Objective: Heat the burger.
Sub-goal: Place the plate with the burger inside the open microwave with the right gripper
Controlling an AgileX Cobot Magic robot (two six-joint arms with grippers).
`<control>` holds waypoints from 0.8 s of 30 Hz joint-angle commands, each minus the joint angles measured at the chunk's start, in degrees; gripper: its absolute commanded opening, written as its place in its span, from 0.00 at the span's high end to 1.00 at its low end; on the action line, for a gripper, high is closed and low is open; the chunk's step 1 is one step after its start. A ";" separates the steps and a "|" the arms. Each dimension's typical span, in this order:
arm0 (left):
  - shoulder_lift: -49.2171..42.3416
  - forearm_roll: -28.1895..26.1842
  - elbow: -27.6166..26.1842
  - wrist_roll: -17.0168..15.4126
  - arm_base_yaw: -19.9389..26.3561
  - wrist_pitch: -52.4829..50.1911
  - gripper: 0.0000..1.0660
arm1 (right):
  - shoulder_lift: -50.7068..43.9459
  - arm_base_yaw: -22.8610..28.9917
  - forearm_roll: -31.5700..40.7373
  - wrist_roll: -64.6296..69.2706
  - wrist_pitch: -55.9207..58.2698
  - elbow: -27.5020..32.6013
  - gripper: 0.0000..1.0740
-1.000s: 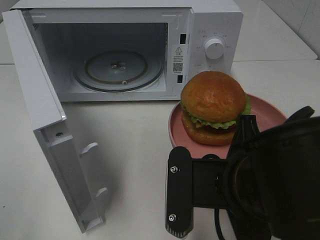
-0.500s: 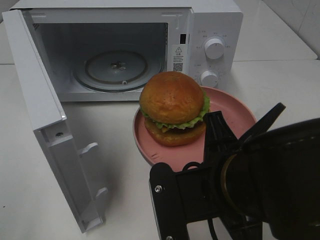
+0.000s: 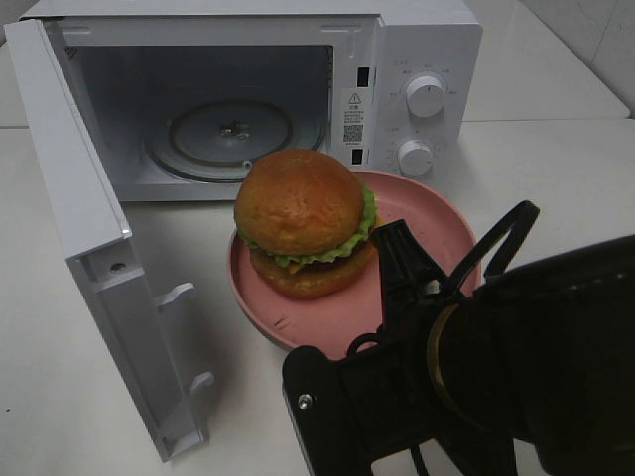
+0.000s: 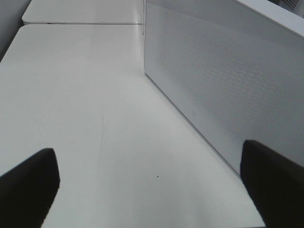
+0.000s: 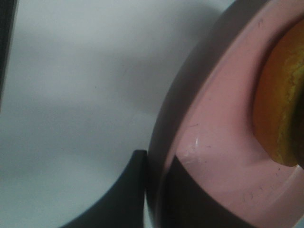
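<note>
The right claw (image 5: 154, 190) is pinching the near rim of the pink plate (image 3: 437, 223), one finger above the rim and one below. The burger (image 3: 303, 213) is sitting upright on that plate, just beyond the claw's tips and slightly off the plate's centre toward the far side. The plate is riding clear of the worktop (image 3: 556, 169).

The microwave (image 3: 427, 40) is standing ahead of the claw with its cavity exposed, the glass turntable (image 3: 233, 139) lying past the burger. The door (image 3: 89, 238) is hanging open well off to the claw's left. The left claw (image 4: 152, 185) is spread wide and holding nothing, beside the door's outer face.

Assessment: the step in hand appears to be carrying plate and burger into the cavity. A one-sided rim grip is loading the plate as a lever, so the plate should be travelling level and slowly, or the burger may slide. The far rim needs to clear the cavity's front lip, and the plate should land centred on the turntable before the claw is released.
</note>
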 commanded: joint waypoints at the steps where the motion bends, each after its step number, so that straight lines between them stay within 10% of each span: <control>1: -0.46 -0.11 0.23 -0.23 0.23 -0.17 0.08 | -0.69 -0.40 -3.04 -2.75 -3.90 -0.29 1.00; 16: -0.46 -0.11 0.23 -0.23 0.23 -0.17 0.08 | -0.69 -13.41 0.23 -21.08 -14.73 -0.29 1.00; 24: -0.46 -0.11 0.23 -0.23 0.23 -0.17 0.08 | -0.69 -21.43 13.18 -42.69 -20.74 -0.40 1.00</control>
